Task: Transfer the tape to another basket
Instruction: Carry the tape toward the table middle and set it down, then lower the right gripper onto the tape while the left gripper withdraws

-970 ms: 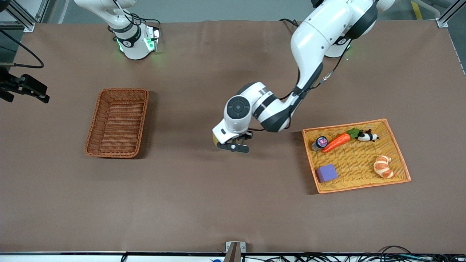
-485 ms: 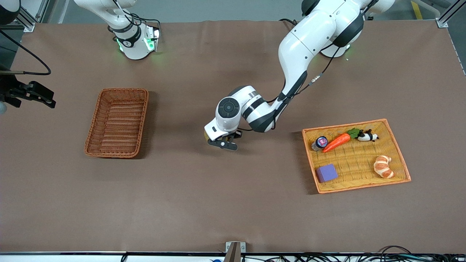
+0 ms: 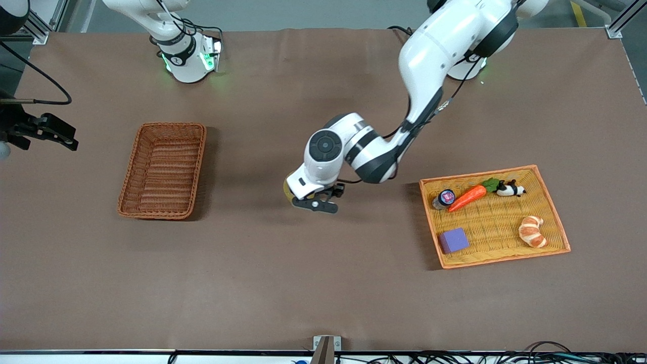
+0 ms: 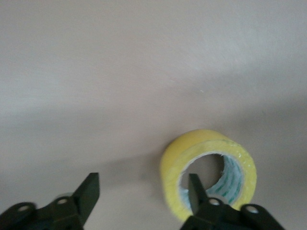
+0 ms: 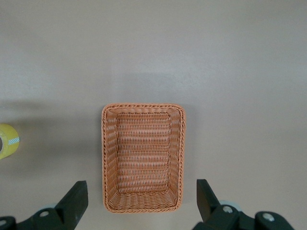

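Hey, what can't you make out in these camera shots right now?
1. Tape, front view: the left arm's wrist hides all but a yellow sliver.
2. Left gripper, left wrist view: fingers open, one overlaps the tape's hole; contact unclear.
3. Right gripper, above the basket: the front view's edge cuts off its arm.
4. Round-topped item in the tray: too small to identify.

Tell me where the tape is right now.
The tape lies flat on the bare table mid-table, between the basket and the yellow tray, under the left tool, which is open.
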Robot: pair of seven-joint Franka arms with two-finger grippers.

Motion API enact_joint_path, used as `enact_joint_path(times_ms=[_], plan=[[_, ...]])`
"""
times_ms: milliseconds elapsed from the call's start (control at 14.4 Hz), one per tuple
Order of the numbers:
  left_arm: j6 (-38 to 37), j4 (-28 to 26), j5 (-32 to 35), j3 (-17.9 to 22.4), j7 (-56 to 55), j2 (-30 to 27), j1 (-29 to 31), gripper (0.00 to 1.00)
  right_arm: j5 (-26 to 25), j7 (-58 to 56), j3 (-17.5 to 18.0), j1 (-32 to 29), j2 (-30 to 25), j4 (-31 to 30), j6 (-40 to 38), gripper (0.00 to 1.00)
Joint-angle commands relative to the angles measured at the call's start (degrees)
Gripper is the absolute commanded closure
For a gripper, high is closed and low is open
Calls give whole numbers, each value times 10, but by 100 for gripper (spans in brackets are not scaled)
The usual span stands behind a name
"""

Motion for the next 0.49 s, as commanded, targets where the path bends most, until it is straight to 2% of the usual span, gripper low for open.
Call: enact_joint_path(times_ms=[0, 277, 416], plan=[[-35, -74, 8, -3, 6, -114, 59, 0, 12, 7, 16, 6, 3, -9, 7, 0], [-36, -152, 2, -9, 49, -244, 153, 0, 4, 96, 80, 16, 41, -9, 48, 0], [-36, -188, -14, -8, 70, -296, 191, 0, 2, 122, 87, 46, 82, -9, 73, 0]])
